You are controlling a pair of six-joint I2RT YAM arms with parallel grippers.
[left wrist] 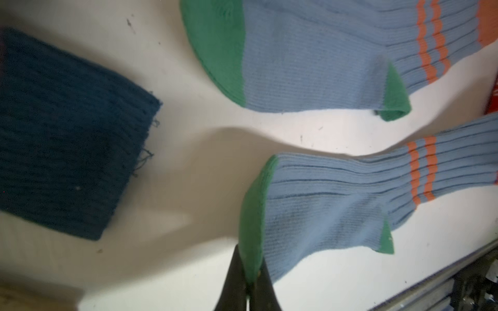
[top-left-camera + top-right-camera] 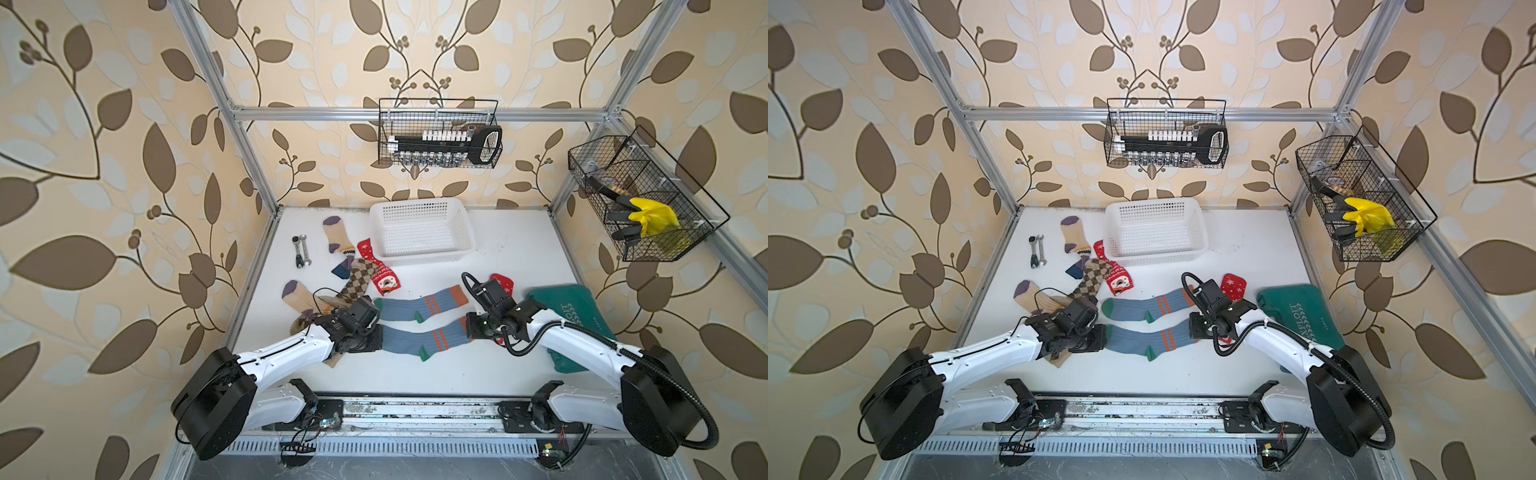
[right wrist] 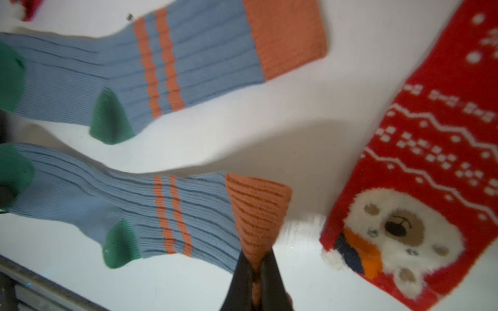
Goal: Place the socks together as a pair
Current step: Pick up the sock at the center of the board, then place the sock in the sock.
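**Gripper state.** The left gripper point(image 1: 252, 280) is fully closed, its fingers pinching the green toe of the near blue-grey sock point(image 2: 419, 338). The right gripper point(image 3: 257, 272) is also fully closed, pinching the orange cuff of the same sock. The sock spans the gap between the two grippers, and both pinched ends are bunched and raised off the table point(image 2: 415, 374).

**Clearances.**
- The second blue-grey sock point(image 2: 415, 307) lies flat just beyond the held one, roughly parallel, toe toward the left gripper. A narrow strip of table separates them.
- A red Christmas-patterned sock point(image 3: 431, 161) lies near the outer side of the right gripper, apart from the cuff.
- A dark blue ribbed cuff point(image 1: 67, 129) lies near the outer side of the left gripper, apart from the toe.
- Open white surface runs from the held sock back toward the arm bases.

**Surroundings.**
- Beyond the left gripper lie two beige socks point(image 2: 334, 235), a brown argyle sock point(image 2: 357, 280), a second red sock point(image 2: 384, 278) and two wrenches point(image 2: 302, 249).
- A white basket point(image 2: 428, 257) stands well beyond both grippers.
- A green bag point(image 2: 582, 307) lies outside the right arm.
- An aluminium frame carries two wire baskets point(image 2: 440, 133) against leaf-patterned walls.
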